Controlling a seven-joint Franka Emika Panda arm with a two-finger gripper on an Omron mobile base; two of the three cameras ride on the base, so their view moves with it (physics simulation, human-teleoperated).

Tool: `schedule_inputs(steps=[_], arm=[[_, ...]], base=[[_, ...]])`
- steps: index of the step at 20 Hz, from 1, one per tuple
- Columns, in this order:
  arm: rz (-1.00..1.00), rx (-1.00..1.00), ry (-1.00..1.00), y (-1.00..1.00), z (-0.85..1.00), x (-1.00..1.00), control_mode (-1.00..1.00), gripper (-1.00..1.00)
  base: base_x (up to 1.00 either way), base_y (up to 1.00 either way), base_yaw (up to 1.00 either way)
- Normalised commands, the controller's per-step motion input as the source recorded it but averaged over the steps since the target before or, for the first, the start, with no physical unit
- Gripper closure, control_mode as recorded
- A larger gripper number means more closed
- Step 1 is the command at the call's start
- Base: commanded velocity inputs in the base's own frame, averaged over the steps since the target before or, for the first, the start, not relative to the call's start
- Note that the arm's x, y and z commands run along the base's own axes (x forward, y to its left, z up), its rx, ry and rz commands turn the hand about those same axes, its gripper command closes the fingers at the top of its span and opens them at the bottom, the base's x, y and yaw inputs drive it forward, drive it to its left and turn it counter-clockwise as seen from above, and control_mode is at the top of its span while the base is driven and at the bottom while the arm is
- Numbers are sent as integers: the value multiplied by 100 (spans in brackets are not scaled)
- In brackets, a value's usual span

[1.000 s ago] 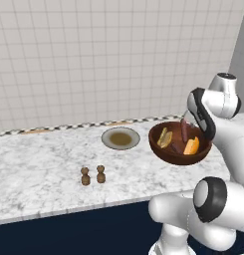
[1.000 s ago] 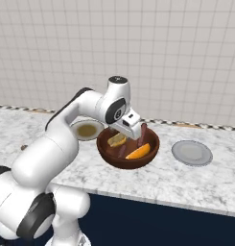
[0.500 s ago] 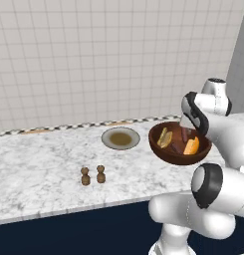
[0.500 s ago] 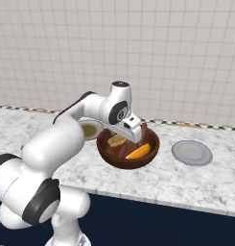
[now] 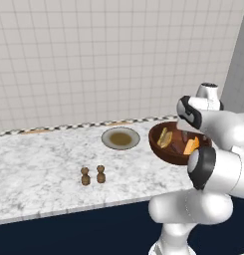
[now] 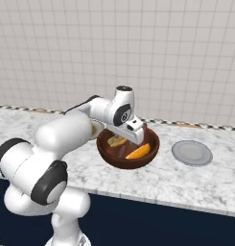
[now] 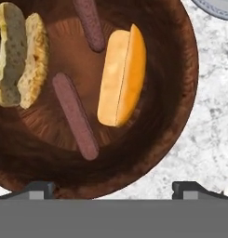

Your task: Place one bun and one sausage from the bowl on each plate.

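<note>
Bowl [image 7: 180,69] glossy brown, round, 2 buns, 2 sausages

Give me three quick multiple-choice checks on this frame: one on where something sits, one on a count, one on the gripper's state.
1. Where is the gripper?
A. over the bowl
B. over the plain grey plate
C. beside the two shakers

2. How many sausages lie in the bowl?
A. one
B. two
C. four

3. The gripper is:
A. shut on a bun
B. shut, empty
C. open

Answers: 1 A, the hand view looks straight down into the bowl. 2 B, two dark sausages show beside two buns. 3 C, the fingertips stand wide apart, holding nothing.
</note>
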Motion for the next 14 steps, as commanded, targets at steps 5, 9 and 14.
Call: schedule_inputs(steps=[5, 9, 14], arm=[[0, 0, 2, -20, -28, 11, -100, -100], [0, 0, 1, -10, -21, 20, -100, -100], [0, 0, 3, -9, -22, 28, -100, -100]], base=[[0, 0, 0], [0, 0, 0], [0, 0, 0]])
